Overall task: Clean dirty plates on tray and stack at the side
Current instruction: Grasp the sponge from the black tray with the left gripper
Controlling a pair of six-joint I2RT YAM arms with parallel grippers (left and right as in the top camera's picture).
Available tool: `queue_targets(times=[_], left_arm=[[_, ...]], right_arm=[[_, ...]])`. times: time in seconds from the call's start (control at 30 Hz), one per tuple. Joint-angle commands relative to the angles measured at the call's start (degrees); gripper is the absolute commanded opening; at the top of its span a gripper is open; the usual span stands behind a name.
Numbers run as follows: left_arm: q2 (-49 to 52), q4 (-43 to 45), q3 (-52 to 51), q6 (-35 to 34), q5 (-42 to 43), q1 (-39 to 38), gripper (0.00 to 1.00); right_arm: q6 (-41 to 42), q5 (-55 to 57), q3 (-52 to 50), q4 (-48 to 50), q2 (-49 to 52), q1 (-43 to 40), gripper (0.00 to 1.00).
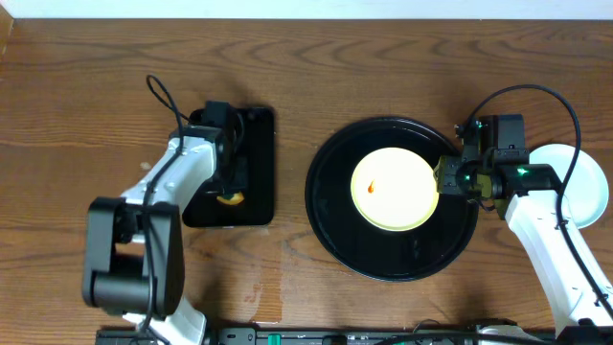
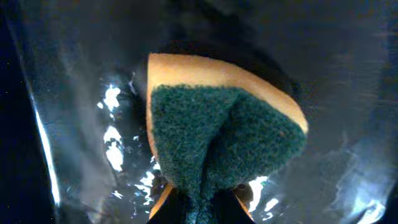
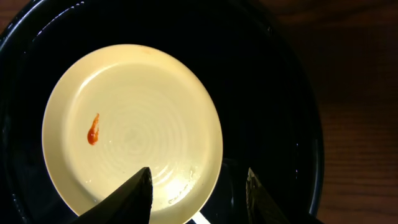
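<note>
The sponge (image 2: 224, 130) is clamped in the closed left gripper (image 1: 230, 187); the yellow plate (image 1: 395, 188) lies at its three o'clock, rim below the part-open right gripper (image 3: 198, 180).

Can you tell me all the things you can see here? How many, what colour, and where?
table: one, brown wood, under everything
round tray: one, shiny black, right of middle
yellow plate: one, pale yellow with a red spot, on the round tray
pale plate: at least one, whitish, far right
rectangular tray: one, black, left of middle
sponge: one, yellow and green, over the rectangular tray
left gripper: one, black, shut on the sponge
right gripper: one, black, open, at the yellow plate's right rim
</note>
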Motion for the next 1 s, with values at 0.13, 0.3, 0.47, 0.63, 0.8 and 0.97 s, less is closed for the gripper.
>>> queue_targets(times=[0.13,0.3,0.47,0.63,0.8,0.97], left_arm=[[-5.68,0.76,1.77,-2.23,6.1,0.02,0.22],[-3.63,1.46,1.25,-2.23,2.43,0.02,0.43],[-3.13,1.64,1.25,-2.19,2.43,0.02,0.53],[-2.62,3.17,0.57,-1.97,2.47,0.02,0.42],[-0.04,5.09,-1.64,0.98,2.45,-1.66,0.38],[2.75,6.6,-2.1,1.68,2.43,-2.75,0.24]], right_arm=[[-0.46,-0.28,0.37,0.15,-0.31,0.28,0.46],[-0.46,-0.28,0.37,0.13,-0.31,0.28,0.46],[-0.46,-0.28,0.37,0.13,-0.31,0.28,0.46],[-0.44,-0.31,0.37,0.09,-0.31,0.28,0.45],[-0.46,-0.31,0.37,0.09,-0.31,0.28,0.45],[-0.44,-0.31,0.37,0.11,-0.31,0.28,0.45]])
